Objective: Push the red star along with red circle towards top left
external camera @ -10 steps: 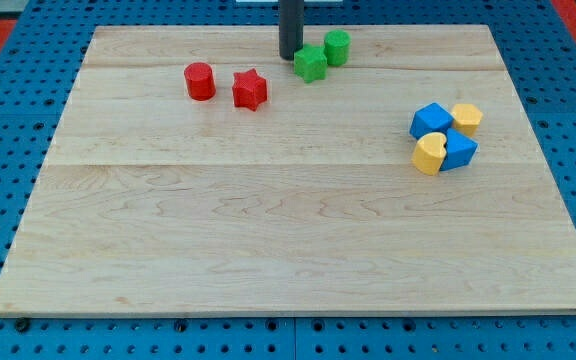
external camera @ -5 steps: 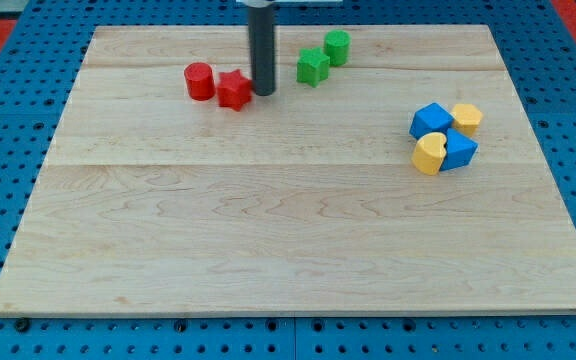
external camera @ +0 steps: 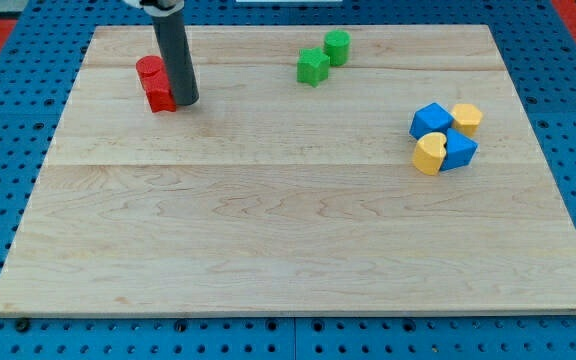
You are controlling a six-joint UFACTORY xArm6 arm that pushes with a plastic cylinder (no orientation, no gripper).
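Tip (external camera: 187, 102) down on board (external camera: 288, 240) near view's top left, pressed against right side of star (external camera: 160, 96); circle (external camera: 150, 69) touching star, just above. Pair of blocks (external camera: 323, 58) at top centre. Cluster of four blocks (external camera: 445, 136) at right, touching.

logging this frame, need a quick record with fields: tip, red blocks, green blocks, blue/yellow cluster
tip: my tip on the board near the view's top left, touching the right side of the red star
red blocks: red circle just above the star, the two touching
green blocks: green star and green cylinder, together near the view's top centre
blue/yellow cluster: two blue blocks and two yellow blocks, bunched at the view's right
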